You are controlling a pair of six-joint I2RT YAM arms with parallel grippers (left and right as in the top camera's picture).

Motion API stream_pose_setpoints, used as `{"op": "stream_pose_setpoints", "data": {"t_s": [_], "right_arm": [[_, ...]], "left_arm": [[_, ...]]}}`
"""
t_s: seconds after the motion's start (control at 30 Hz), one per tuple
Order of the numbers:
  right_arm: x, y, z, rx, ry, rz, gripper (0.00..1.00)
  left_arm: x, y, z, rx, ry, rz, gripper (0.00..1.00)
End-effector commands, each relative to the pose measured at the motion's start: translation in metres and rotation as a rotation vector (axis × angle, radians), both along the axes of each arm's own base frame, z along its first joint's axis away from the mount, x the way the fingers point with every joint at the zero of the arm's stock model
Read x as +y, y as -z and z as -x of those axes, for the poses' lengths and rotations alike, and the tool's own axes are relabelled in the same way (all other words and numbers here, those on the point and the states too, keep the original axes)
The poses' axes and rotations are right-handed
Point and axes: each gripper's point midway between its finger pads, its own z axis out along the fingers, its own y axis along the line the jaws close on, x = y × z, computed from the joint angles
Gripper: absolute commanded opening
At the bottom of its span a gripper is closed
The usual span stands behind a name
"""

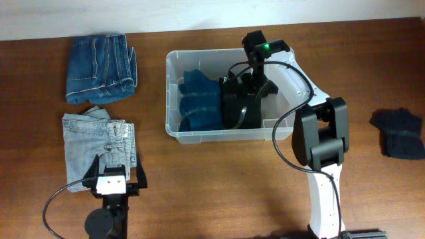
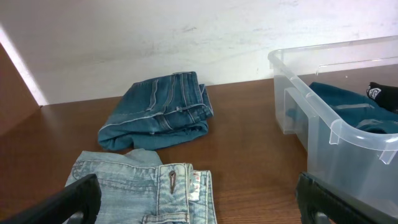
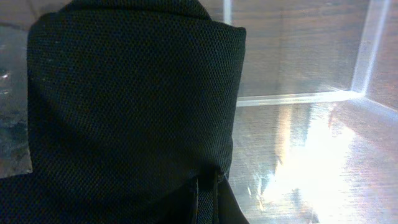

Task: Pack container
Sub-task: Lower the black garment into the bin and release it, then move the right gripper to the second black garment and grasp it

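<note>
The clear plastic container point(image 1: 219, 136) stands at the table's middle and holds a folded blue garment point(image 1: 196, 99) on its left and a black mesh garment point(image 1: 236, 103) beside it. My right gripper point(image 1: 255, 83) is down inside the container, shut on the black garment, which fills the left half of the right wrist view point(image 3: 124, 112). The fingertips show at the bottom edge of that view. My left gripper point(image 1: 118, 174) is open and empty at the front left, just in front of folded light-blue jeans point(image 1: 99, 139). The container's corner point(image 2: 348, 134) shows in the left wrist view.
Folded dark-blue jeans point(image 1: 99, 66) lie at the back left, behind the light jeans point(image 2: 137, 180). A dark navy garment point(image 1: 398, 133) lies at the far right of the table. The container's bare floor point(image 3: 311, 155) shows to the right of the black garment.
</note>
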Motion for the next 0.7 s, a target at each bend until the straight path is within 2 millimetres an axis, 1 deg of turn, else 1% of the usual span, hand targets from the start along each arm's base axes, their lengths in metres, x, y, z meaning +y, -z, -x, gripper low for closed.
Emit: {"op": "stream_pose_setpoints", "data": {"t_s": [0.0, 0.03, 0.2, 0.23, 0.3, 0.33, 0.43, 0.47, 0.5, 0.53, 0.57, 0.63, 0.67], "right_arm": [[0.015, 0.017, 0.007, 0.047, -0.087, -0.06, 0.04], [0.014, 0.017, 0.007, 0.046, -0.132, -0.053, 0.04], [0.014, 0.015, 0.009, 0.052, -0.145, -0.055, 0.04], [0.014, 0.011, 0.009, 0.051, -0.145, -0.055, 0.04], [0.011, -0.008, 0.007, 0.036, -0.14, -0.053, 0.04], [0.009, -0.027, 0.004, 0.015, -0.133, -0.058, 0.07], [0.004, -0.073, 0.0, -0.041, -0.124, -0.067, 0.16], [0.003, -0.083, 0.0, -0.053, -0.122, -0.069, 0.18], [-0.001, -0.111, 0.001, -0.084, -0.116, -0.074, 0.23], [-0.005, -0.128, 0.004, -0.099, -0.112, -0.075, 0.25], [-0.009, -0.146, 0.008, -0.116, -0.108, -0.075, 0.31], [-0.023, -0.173, 0.017, -0.135, -0.088, -0.048, 0.51], [-0.031, -0.186, 0.022, -0.142, -0.076, -0.032, 0.57]], "left_arm": [[0.0, 0.001, 0.0, 0.001, -0.002, -0.016, 0.99], [0.0, 0.001, 0.0, 0.001, -0.002, -0.016, 0.99], [0.0, 0.001, 0.0, 0.001, -0.002, -0.016, 0.99], [0.0, 0.001, 0.0, 0.0, -0.002, -0.016, 0.99], [0.0, 0.001, 0.0, 0.001, -0.002, -0.016, 0.99], [0.0, 0.001, 0.0, 0.001, -0.002, -0.016, 0.99], [0.0, 0.001, 0.0, 0.001, -0.002, -0.016, 0.99], [0.0, 0.001, 0.0, 0.001, -0.002, -0.016, 0.99], [0.0, 0.001, 0.0, 0.001, -0.002, -0.016, 0.99], [0.0, 0.001, 0.0, 0.001, -0.002, -0.016, 0.99], [0.0, 0.001, 0.0, 0.001, -0.002, -0.016, 0.99], [0.0, 0.001, 0.0, 0.001, -0.002, -0.016, 0.99], [0.0, 0.001, 0.0, 0.001, -0.002, -0.016, 0.99]]}}
